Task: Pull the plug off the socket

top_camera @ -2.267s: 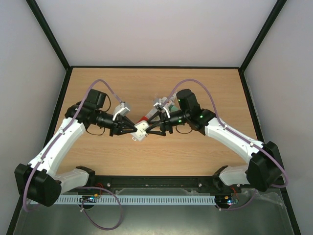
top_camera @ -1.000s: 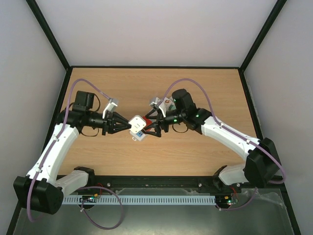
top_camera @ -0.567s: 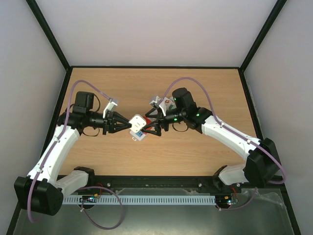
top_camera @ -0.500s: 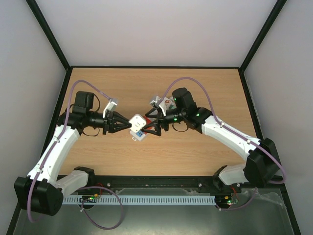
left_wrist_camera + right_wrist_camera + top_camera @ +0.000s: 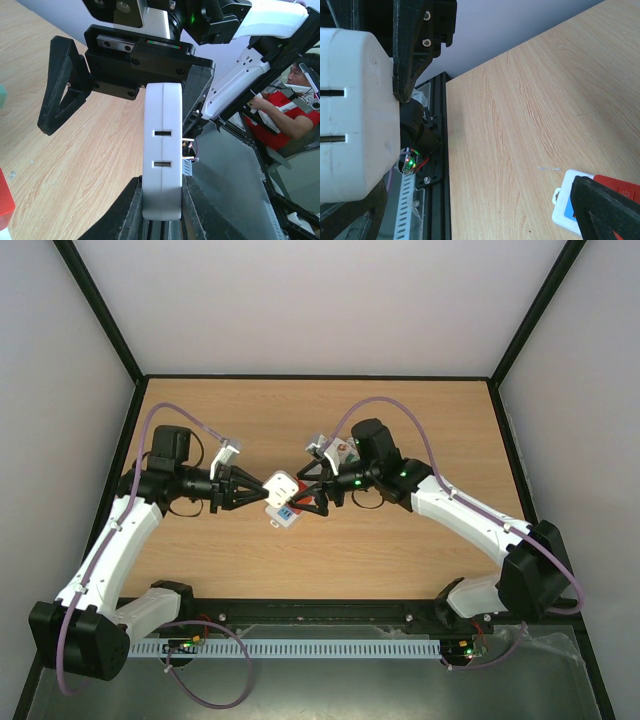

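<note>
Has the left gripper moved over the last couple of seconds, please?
Yes. The left gripper has shifted left and slightly away from the near table edge, carrying a white block.

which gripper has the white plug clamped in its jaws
The left gripper: its jaws pinch the white plug, while the right gripper stands spread.

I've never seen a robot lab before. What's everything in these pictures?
plug: one, white, two slots in its edge, gripped in the left claw above the table
socket: one, white with blue squares and a red part, below the claws
table: one, light wood
person: one, in red, behind the rig in the left wrist view
arms: two, white and black, left and right
left claw: black, shut on the plug
right claw: black, open, facing the left one
</note>
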`<action>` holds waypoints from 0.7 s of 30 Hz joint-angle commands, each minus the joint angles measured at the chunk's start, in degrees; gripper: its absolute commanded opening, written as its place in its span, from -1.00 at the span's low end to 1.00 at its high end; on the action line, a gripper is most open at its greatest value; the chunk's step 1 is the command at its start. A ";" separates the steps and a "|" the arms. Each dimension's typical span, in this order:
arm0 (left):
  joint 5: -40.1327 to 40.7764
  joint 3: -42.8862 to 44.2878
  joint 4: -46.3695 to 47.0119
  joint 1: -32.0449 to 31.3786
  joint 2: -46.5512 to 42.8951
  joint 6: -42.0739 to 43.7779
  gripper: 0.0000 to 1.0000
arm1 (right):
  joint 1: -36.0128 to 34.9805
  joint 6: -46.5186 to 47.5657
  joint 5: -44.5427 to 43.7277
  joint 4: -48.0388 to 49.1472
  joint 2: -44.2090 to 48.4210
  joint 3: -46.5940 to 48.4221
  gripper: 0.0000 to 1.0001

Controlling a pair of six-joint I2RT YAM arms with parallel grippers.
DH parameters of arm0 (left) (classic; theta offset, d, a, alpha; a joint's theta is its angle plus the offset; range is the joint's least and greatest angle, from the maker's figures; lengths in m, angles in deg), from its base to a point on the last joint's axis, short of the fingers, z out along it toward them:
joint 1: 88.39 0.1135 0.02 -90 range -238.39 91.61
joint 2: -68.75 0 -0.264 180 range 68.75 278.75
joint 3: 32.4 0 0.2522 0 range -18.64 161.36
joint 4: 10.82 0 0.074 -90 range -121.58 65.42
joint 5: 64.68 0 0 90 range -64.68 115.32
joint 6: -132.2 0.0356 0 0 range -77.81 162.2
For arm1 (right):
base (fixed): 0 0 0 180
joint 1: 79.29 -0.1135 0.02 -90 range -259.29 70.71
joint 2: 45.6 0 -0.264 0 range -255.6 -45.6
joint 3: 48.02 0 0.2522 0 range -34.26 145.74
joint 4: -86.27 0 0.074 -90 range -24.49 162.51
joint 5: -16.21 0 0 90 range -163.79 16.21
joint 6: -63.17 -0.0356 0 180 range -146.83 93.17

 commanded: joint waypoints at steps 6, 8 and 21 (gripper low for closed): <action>1.77 -1.55 1.95 -1.04 -0.29 -1.67 -0.95 | -0.45 -1.95 2.01 4.18 -0.14 4.09 0.98; 1.91 -1.59 2.14 -1.14 -0.28 -1.84 -0.95 | -0.45 -1.90 2.16 4.15 -0.08 4.15 0.98; 2.74 -2.03 3.62 -1.48 0.16 -3.24 -0.95 | -0.45 -2.08 3.16 4.60 0.19 4.06 0.97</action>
